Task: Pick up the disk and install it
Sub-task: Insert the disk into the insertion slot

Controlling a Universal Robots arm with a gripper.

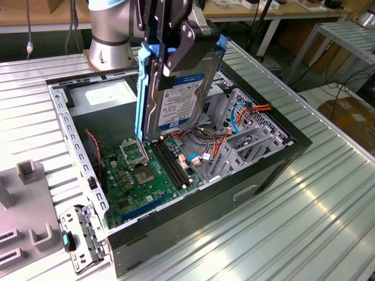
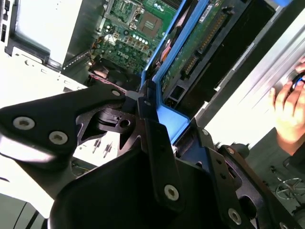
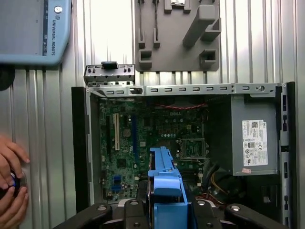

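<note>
Gripper (image 1: 171, 64) clamped tight on the hard drive (image 1: 176, 102), my wrist pointing down, drive hanging on edge over the motherboard (image 1: 140, 175) in the open computer case (image 1: 275, 161).

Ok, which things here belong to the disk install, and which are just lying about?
In the job: the disk, clamped in the gripper; the open computer case below it.
Lying about: grey fixture plate; loose metal bracket; a person's hands.
</note>
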